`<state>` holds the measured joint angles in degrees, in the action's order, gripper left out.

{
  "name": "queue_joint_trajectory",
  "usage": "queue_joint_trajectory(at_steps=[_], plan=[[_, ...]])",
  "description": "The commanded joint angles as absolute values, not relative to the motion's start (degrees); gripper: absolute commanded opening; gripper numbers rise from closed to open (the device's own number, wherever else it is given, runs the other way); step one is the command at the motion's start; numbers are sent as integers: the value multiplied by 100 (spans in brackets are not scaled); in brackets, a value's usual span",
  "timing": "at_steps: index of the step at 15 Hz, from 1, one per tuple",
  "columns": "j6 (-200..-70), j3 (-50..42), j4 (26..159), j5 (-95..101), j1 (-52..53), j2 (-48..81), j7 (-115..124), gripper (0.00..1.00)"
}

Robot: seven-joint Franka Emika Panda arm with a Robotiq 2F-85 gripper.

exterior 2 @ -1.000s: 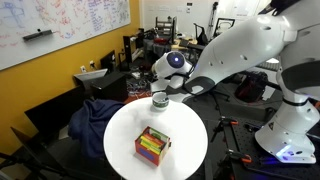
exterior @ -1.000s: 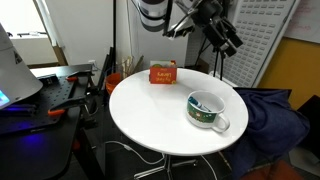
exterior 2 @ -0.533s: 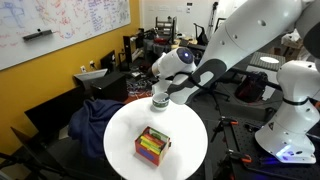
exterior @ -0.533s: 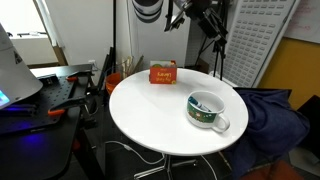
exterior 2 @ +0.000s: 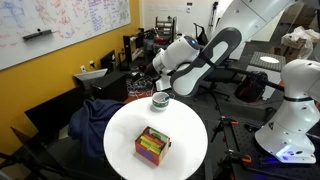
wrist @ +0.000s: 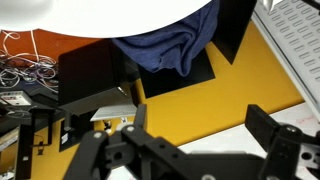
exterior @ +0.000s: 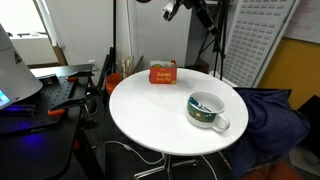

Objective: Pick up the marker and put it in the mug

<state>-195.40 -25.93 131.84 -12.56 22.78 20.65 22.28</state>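
Observation:
The white mug [exterior: 206, 110] with a dark green band stands on the round white table [exterior: 150, 115], handle toward the front. It also shows at the table's far edge in an exterior view [exterior 2: 159, 100]. The marker is not visible on the table or in the jaws, but lies inside the mug. My gripper [exterior: 173, 8] is high above the table at the frame's top edge. In the wrist view my gripper [wrist: 200, 135] has its fingers wide apart with nothing between them.
A small orange-red box [exterior: 162, 73] sits on the table away from the mug and also shows in an exterior view [exterior 2: 152, 146]. A blue cloth [exterior: 275, 115] lies on a chair beside the table. Cluttered desks stand around.
My arm has lifted up and away from above the mug toward the top of the frame. The mug and box have not moved.

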Motion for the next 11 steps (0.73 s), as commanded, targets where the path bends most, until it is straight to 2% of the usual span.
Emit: queue_joint_trajectory(at_steps=[1, 6, 7, 11], plan=[[-19278, -1340, 13426, -1197, 1114, 1492, 1726, 100], [-19172, -325, 13484, -197, -40, 1444, 2185, 100], [-19410, -449, 13356, -752, 193, 1650, 1753, 100], [-19388, -240, 13390, -627, -54, 1637, 1763, 100]])
